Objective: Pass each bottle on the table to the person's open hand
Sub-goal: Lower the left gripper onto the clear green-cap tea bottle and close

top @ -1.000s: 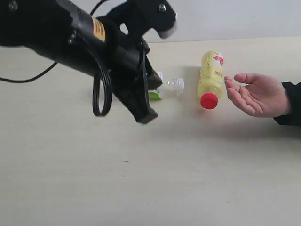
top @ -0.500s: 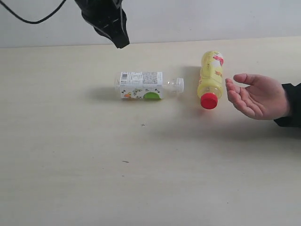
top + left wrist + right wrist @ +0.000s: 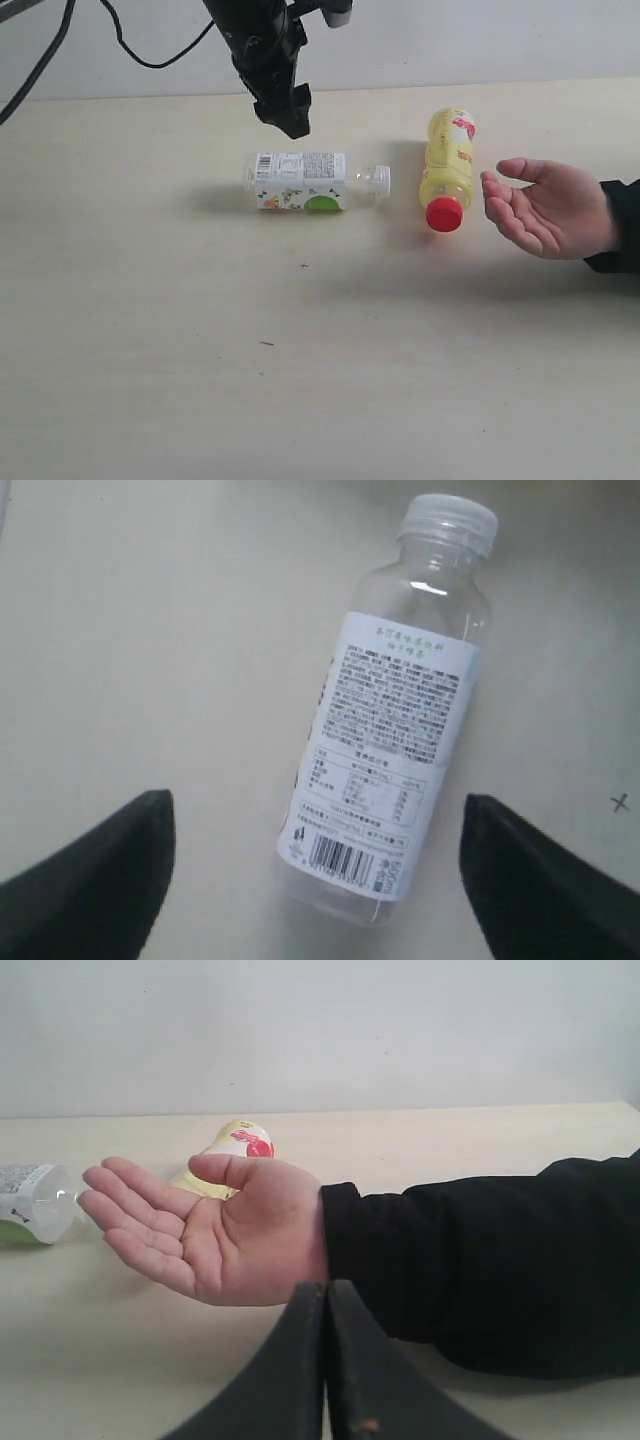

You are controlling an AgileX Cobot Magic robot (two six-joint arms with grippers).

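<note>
A small clear bottle (image 3: 300, 181) with a white-green label lies on its side on the table (image 3: 200, 350). My left gripper (image 3: 288, 115) hangs above and just behind it. In the left wrist view the left gripper (image 3: 317, 820) is open, its black fingertips (image 3: 110, 870) wide apart on either side of the bottle (image 3: 385, 750) and not touching it. A yellow bottle (image 3: 447, 160) with a red cap lies next to the person's open hand (image 3: 550, 205). My right gripper (image 3: 325, 1295) is shut and empty, well short of that hand (image 3: 210, 1230).
A black sleeve (image 3: 480, 1260) runs from the hand towards the table's right edge. Black cables (image 3: 60, 40) hang at the upper left behind the left arm. A pale wall (image 3: 480, 40) rises behind the table's far edge.
The left arm has swung up out of the foreground, uncovering the clear bottle, and then come down and right to hang over it. Bottles and hand have barely moved.
</note>
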